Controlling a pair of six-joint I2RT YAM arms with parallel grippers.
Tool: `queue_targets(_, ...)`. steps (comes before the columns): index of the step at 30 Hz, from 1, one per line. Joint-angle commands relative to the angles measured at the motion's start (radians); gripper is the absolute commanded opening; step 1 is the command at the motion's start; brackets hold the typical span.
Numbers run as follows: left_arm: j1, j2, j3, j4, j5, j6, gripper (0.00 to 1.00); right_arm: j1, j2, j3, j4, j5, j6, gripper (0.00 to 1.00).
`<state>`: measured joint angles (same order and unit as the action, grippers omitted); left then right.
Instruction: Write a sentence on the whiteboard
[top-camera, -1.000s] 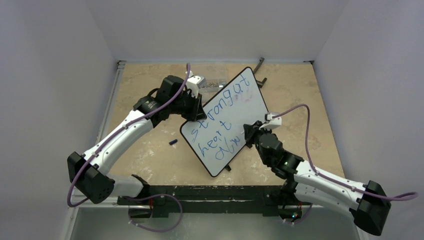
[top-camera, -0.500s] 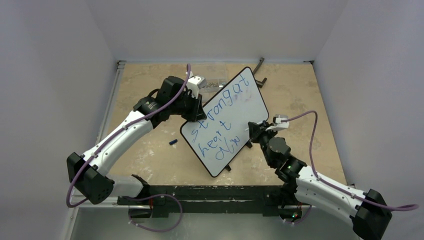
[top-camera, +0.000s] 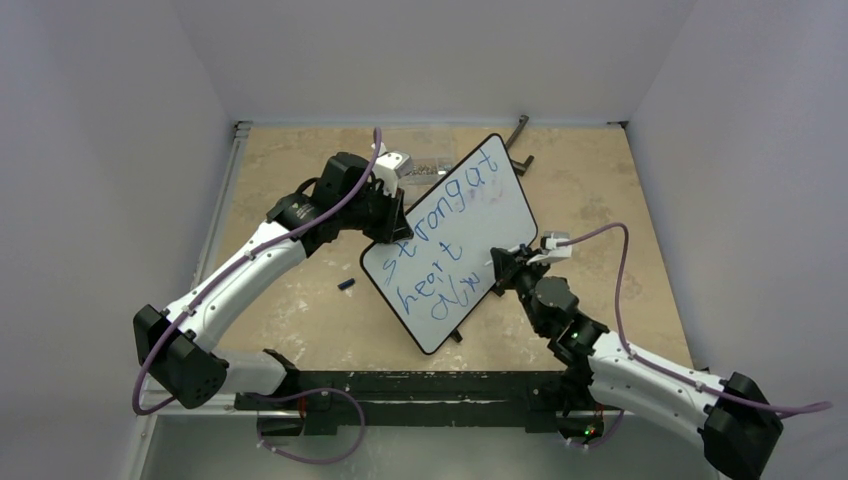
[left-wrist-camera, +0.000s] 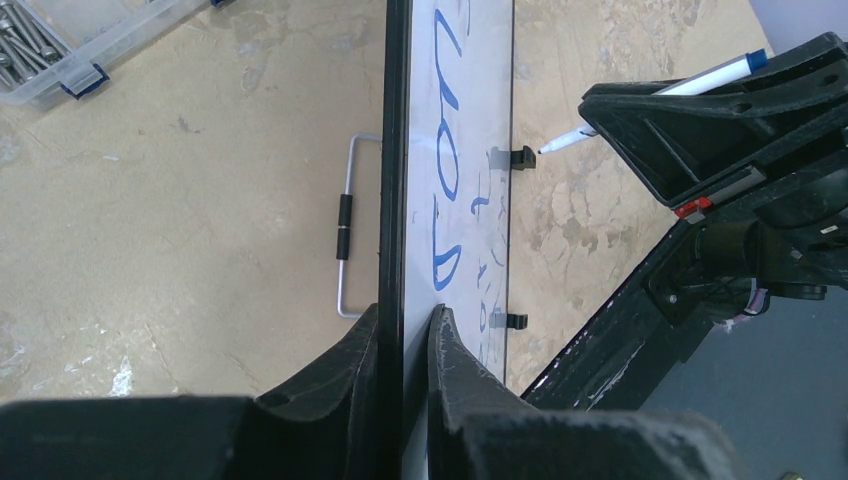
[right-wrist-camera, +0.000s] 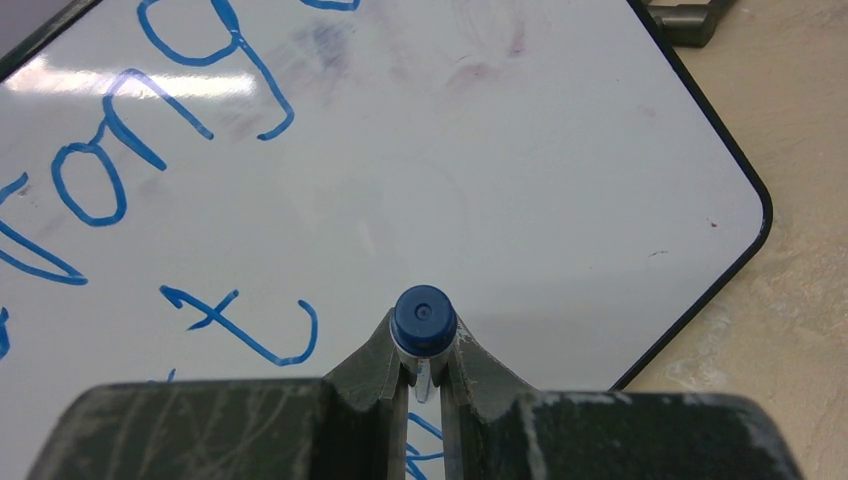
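The whiteboard (top-camera: 470, 215) lies slanted across the middle of the table, black-framed. The sentence (top-camera: 436, 255) runs over it in three rows of blue letters, also in the right wrist view (right-wrist-camera: 100, 180). My left gripper (top-camera: 393, 232) is shut on the board's left edge, one finger on each face (left-wrist-camera: 405, 325). My right gripper (top-camera: 497, 268) is shut on a blue-ended marker (right-wrist-camera: 424, 315) over the board's lower right part, beside the third row. In the left wrist view the marker (left-wrist-camera: 700, 78) points at the board's far edge. I cannot tell whether its tip touches.
A clear box of screws (top-camera: 425, 166) sits behind the board near the left wrist. A small blue cap (top-camera: 346, 285) lies on the table left of the board. A dark metal bracket (top-camera: 518, 135) stands at the back. A wire handle (left-wrist-camera: 345, 225) lies beside the board's edge.
My right wrist and forearm swung a little to the right and lower, then the marker came back left over the third row. The left arm and the board have not moved.
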<state>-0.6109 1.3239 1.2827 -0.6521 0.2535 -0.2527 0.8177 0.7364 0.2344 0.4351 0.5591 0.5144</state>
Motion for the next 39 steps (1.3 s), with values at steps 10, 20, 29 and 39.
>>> queue_targets(10,0.026,0.016,-0.011,-0.154,-0.36,0.175,0.0,-0.003,0.132,0.004,0.037,0.232,0.227,0.0)
queue_targets(20,0.026,0.019,-0.01,-0.155,-0.355,0.174,0.0,-0.003,0.196,0.003,0.118,0.292,0.326,0.0)
queue_targets(29,0.026,0.019,-0.011,-0.153,-0.349,0.174,0.0,-0.003,0.287,0.027,0.199,0.228,0.28,0.0)
queue_targets(39,0.026,0.018,-0.011,-0.154,-0.346,0.175,0.0,-0.002,0.334,0.015,0.258,0.124,0.26,0.0)
